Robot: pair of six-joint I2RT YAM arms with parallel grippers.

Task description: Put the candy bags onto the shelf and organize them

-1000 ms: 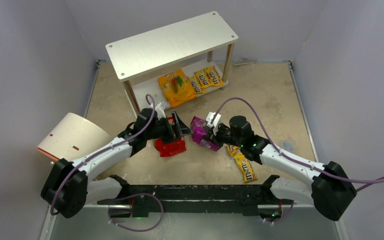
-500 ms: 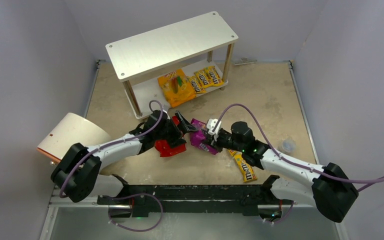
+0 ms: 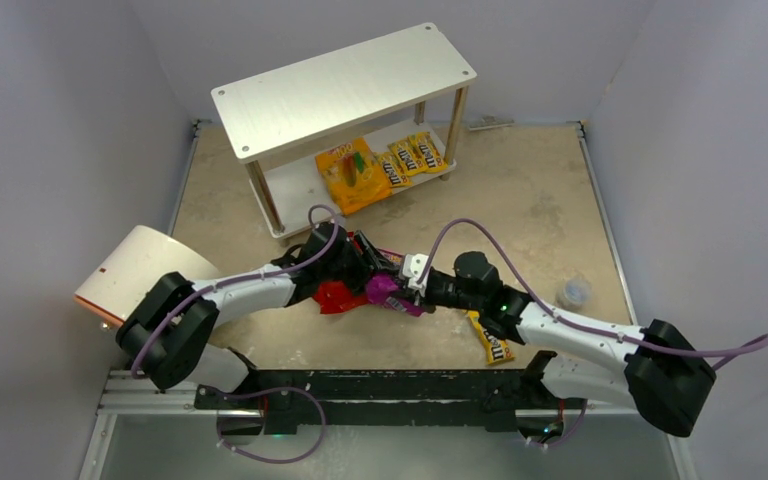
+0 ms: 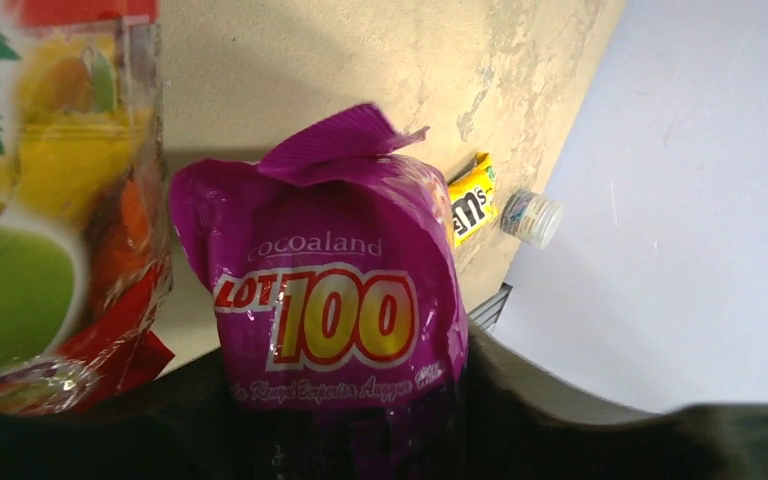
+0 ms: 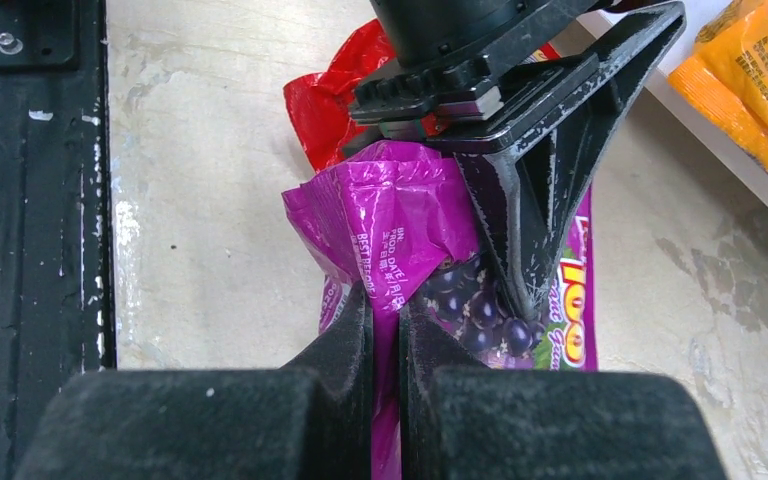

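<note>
The purple candy bag [image 3: 385, 290] hangs between both arms at the middle of the floor. My right gripper [image 3: 412, 290] is shut on its crimped edge [image 5: 385, 310]. My left gripper [image 3: 372, 268] is closing round the bag's other end [image 4: 345, 420], one finger [image 5: 510, 230] pressed on its printed face. The red bag [image 3: 338, 296] lies just left of it, under the left arm. The orange-yellow bag [image 3: 352, 175] and three M&M's packets [image 3: 410, 158] lie on the lower board of the shelf [image 3: 340, 85]. One M&M's packet [image 3: 490, 340] lies on the floor under the right arm.
A cream-white cylinder with orange trim [image 3: 145, 270] lies on its side at the left wall. A small round tub [image 3: 573, 291] sits on the floor at the right. The black base rail [image 3: 380, 385] runs along the near edge.
Both arms have come together and the left one has lowered. The left gripper moved right from over the red bag and narrowed its jaws round the purple bag, which the right gripper carried left.
</note>
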